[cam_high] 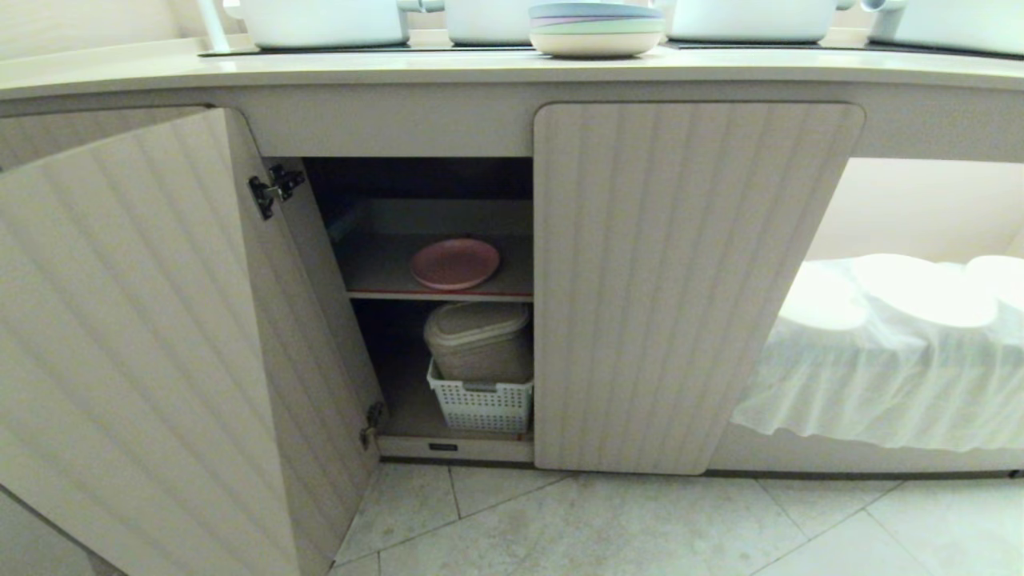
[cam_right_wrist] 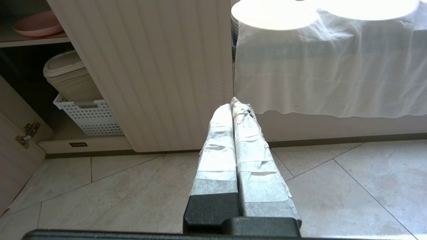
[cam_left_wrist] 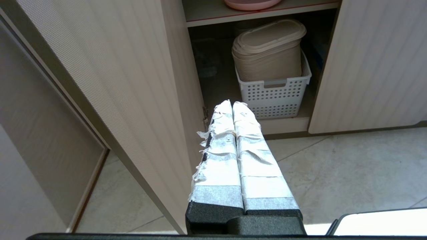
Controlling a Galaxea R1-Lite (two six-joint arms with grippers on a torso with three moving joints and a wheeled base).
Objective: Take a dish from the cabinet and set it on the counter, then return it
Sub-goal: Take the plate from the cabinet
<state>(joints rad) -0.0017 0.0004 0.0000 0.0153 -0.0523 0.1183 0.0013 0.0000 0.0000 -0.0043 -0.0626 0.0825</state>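
Left gripper (cam_left_wrist: 232,104): I read its taped fingers pressed flat together, holding nothing, hanging low over the tiled floor (cam_left_wrist: 350,166) before the open half of the cabinet (cam_high: 696,280). Right gripper (cam_right_wrist: 232,103): jaws likewise closed on nothing, pointing at the lower edge of the shut right door (cam_right_wrist: 150,73). Neither arm appears in the head view.

Left door (cam_high: 136,352): swung wide toward me, its hinged side standing just beside the left gripper and bounding my approach on that side. The opening between this door and the shut right door is narrow. Dish (cam_high: 455,263): pink, lying flat on the red-edged shelf (cam_high: 384,272), near the shelf's front edge, with bare shelf to its left. Below it, a beige lidded container (cam_high: 480,340) sits in a white perforated basket (cam_high: 482,406) on the cabinet bottom, against the right door.

Counter (cam_high: 160,76): its rounded front edge overhangs the doors; a stack of plates (cam_high: 596,28) and white pots (cam_high: 320,20) stand on it. To the right, a white cloth (cam_high: 880,360) drapes over covered objects.
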